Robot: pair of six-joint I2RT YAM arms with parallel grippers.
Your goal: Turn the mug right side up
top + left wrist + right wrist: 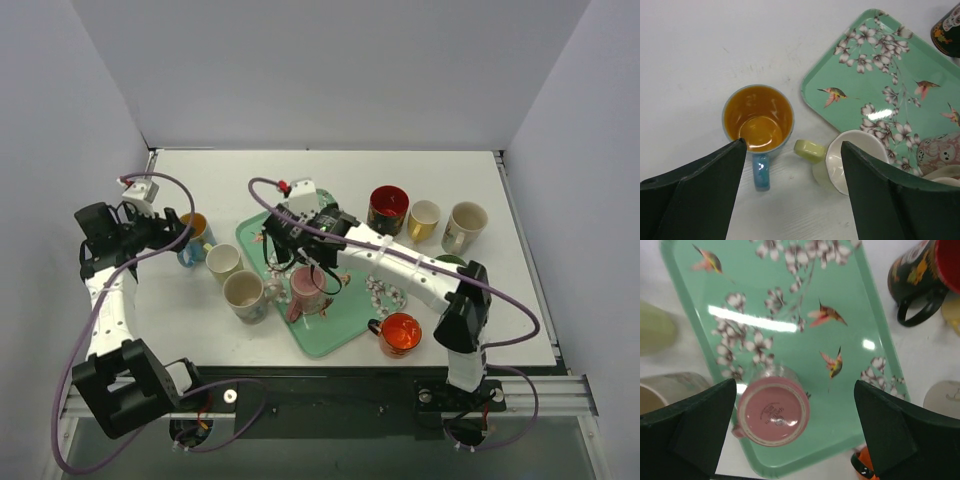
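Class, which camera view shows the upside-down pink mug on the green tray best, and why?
The right wrist view: the pink mug shows almost whole, its stamped base facing up. The top external view shows the mug small, partly behind cables. The left wrist view catches only its patterned side at the edge.

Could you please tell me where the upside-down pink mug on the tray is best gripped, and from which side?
Grip the pink mug across its round body, from straight above. It stands base-up on the tray, rim down, so only the walls offer a hold. The open right gripper hangs over it; avoid the handle, seemingly at its lower left in the wrist view.
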